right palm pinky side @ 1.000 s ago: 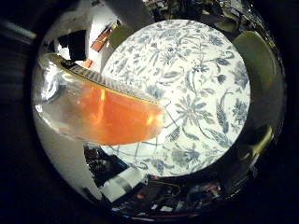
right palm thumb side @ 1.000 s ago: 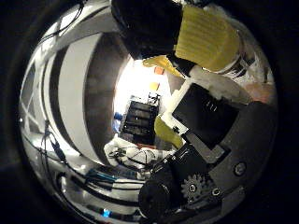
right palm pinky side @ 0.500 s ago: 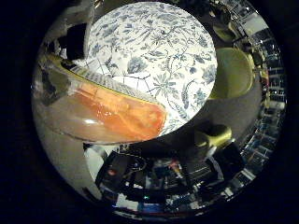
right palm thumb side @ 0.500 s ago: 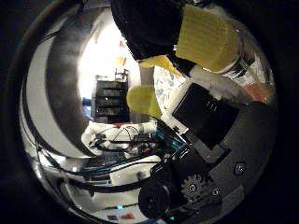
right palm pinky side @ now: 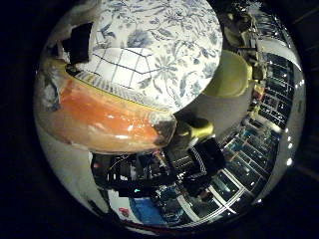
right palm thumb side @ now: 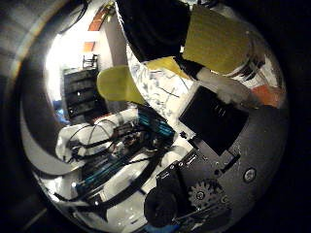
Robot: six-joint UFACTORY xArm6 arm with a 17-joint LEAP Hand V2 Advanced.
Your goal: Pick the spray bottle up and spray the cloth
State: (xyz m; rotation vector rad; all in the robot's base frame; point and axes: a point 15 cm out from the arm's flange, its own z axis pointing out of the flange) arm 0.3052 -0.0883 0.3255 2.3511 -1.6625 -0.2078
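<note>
Spray bottle [right palm pinky side: 99, 117] sat right against the palm and filled much of the little finger side view: clear body, orange liquid inside, a ribbed yellowish edge along the side facing the table. It was off the table, lying across the view with the table behind it. Hand [right palm thumb side: 228, 141] was curled onto the bottle; in the thumb side view black and white finger segments wrapped across, and yellow-padded fingertips [right palm thumb side: 216, 41] pressed in close to the lens. An orange patch showed at the edge of that view beside the hand's black body, presumably the bottle, but I couldn't tell for sure.

Round table [right palm pinky side: 169, 45] carried a white covering with blue floral print. A white cloth [right palm pinky side: 122, 62] with a dark grid pattern lay on the table, just beside the bottle's ribbed edge as seen from the palm. Whether the bottle touched the cloth, couldn't tell.

A yellow-green chair [right palm pinky side: 229, 74] stood at the table's rim, and a 2nd yellow-green seat [right palm pinky side: 197, 130] showed near the bottle's dark end. Nozzle and trigger were not clearly visible in either view. Dark shelving [right palm thumb side: 80, 94] stood in the room beyond.
</note>
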